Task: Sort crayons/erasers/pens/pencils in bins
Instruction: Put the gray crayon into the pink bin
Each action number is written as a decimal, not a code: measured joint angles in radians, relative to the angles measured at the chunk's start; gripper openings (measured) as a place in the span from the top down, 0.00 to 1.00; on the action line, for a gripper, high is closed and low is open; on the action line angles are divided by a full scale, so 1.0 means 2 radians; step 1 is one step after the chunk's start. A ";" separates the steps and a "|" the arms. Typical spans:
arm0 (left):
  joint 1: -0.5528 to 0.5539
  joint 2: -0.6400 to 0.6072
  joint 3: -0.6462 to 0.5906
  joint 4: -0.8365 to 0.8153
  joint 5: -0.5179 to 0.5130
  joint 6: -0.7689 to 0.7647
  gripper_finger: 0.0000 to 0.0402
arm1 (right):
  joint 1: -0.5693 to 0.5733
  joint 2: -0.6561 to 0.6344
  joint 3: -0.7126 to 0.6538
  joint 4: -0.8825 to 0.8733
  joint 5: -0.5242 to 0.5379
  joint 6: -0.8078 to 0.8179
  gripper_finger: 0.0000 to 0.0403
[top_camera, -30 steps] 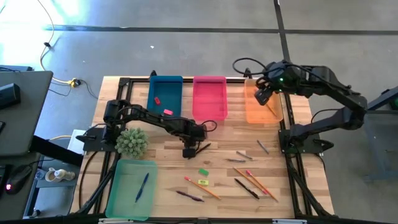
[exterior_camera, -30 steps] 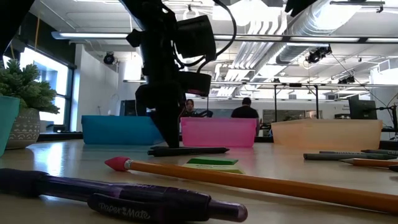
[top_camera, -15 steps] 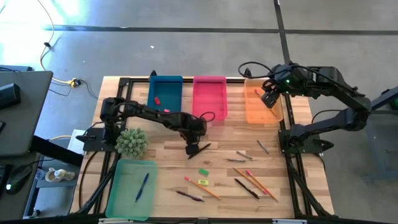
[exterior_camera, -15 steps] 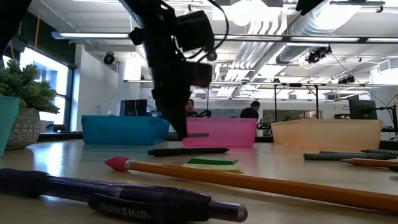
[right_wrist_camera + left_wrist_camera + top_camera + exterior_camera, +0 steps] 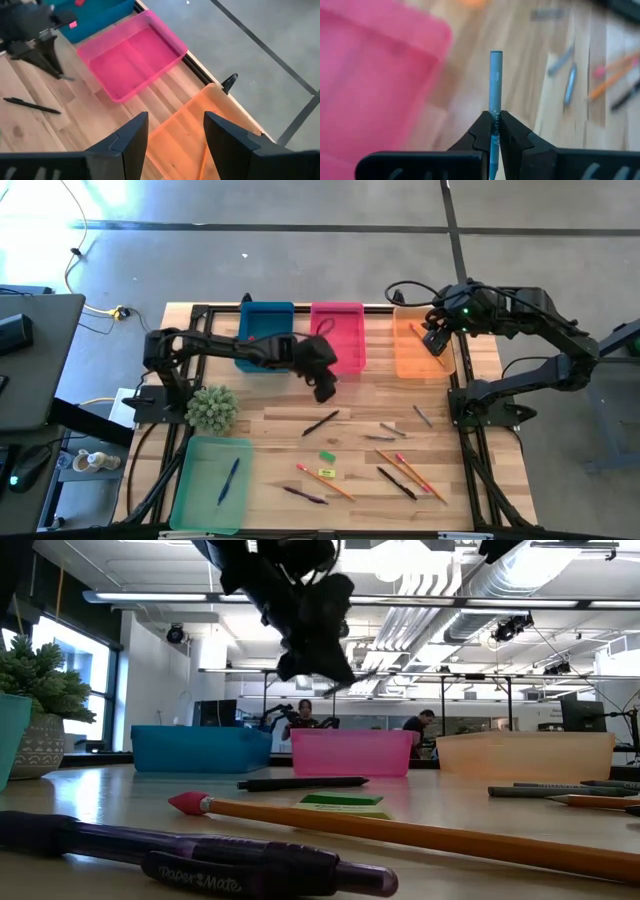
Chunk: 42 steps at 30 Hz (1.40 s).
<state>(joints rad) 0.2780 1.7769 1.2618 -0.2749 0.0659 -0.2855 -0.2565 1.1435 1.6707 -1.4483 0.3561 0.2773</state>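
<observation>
My left gripper (image 5: pixel 325 388) is raised above the table, just near of the pink bin (image 5: pixel 337 335), and is shut on a short grey crayon (image 5: pixel 495 80). My right gripper (image 5: pixel 437 340) hangs open and empty over the orange bin (image 5: pixel 200 135), which holds an orange pencil (image 5: pixel 202 161). A black pen (image 5: pixel 320 422) lies flat on the table below my left gripper. The dark blue bin (image 5: pixel 265 330) stands left of the pink one. The mint green bin (image 5: pixel 212 480), near left, holds a blue pen (image 5: pixel 229 478). My left gripper pinches the grey crayon between its two fingertips (image 5: pixel 481 131), partway along the stick (image 5: pixel 493 114). The fingers lie along the crayon, and its free end (image 5: pixel 496 54) sticks out ahead of them. The crayon is lifted clear of the table.
Green (image 5: pixel 327 456) and yellow (image 5: pixel 324 473) erasers, orange pencils (image 5: pixel 412 472), a purple pen (image 5: pixel 305 495), a black pen (image 5: pixel 396 483) and grey crayons (image 5: pixel 392 430) lie scattered on the near right of the table. A spiky green plant (image 5: pixel 211 408) stands at the left.
My left gripper has risen from the table beside the black pen and gone toward the far edge and the pink bin, carrying the grey crayon up clear of the table. The black pen has stayed where it lay. My right gripper has shifted slightly toward the right over the orange bin.
</observation>
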 joint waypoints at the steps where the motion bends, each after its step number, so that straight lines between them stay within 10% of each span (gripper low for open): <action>1: 0.006 -0.003 0.000 0.012 -0.004 0.000 0.99 | 0.000 0.000 0.000 0.000 0.000 0.006 0.54; 17: 0.138 0.008 0.000 0.070 -0.053 0.038 0.99 | 0.000 0.007 0.000 0.000 0.031 0.128 0.54; 42: 0.129 0.091 0.000 0.040 -0.052 0.013 0.94 | 0.064 0.077 -0.156 0.078 -0.052 0.218 0.54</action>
<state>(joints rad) 0.5362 1.9598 1.2621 -0.1946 -0.0380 -0.2602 -0.1280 1.2968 1.3593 -1.2917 0.2517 0.7125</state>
